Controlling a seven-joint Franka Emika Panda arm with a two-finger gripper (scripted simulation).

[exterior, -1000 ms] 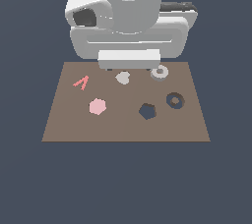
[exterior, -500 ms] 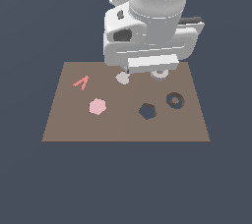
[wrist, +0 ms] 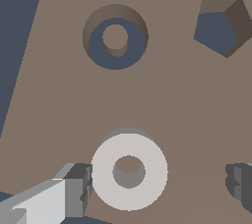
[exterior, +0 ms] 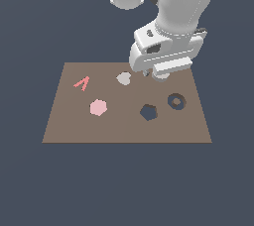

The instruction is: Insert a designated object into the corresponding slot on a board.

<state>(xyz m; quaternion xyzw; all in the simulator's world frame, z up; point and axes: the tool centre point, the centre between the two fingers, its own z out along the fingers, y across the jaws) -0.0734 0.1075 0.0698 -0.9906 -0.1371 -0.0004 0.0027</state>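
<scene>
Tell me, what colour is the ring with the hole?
Pale grey-white. The ring shows best in the wrist view.

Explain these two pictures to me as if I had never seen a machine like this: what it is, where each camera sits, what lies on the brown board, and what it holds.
This is a simulated robot arm. One camera watches from outside; the other sits on the wrist, looking down past the end effector.

On the brown board lie a red angled piece, a pink hexagon and a grey heart-shaped piece. Two recesses are cut in: a pentagonal hole and a ring-shaped slot.

The wrist view shows a pale ring lying between the open fingers. Nothing is gripped yet.
</scene>
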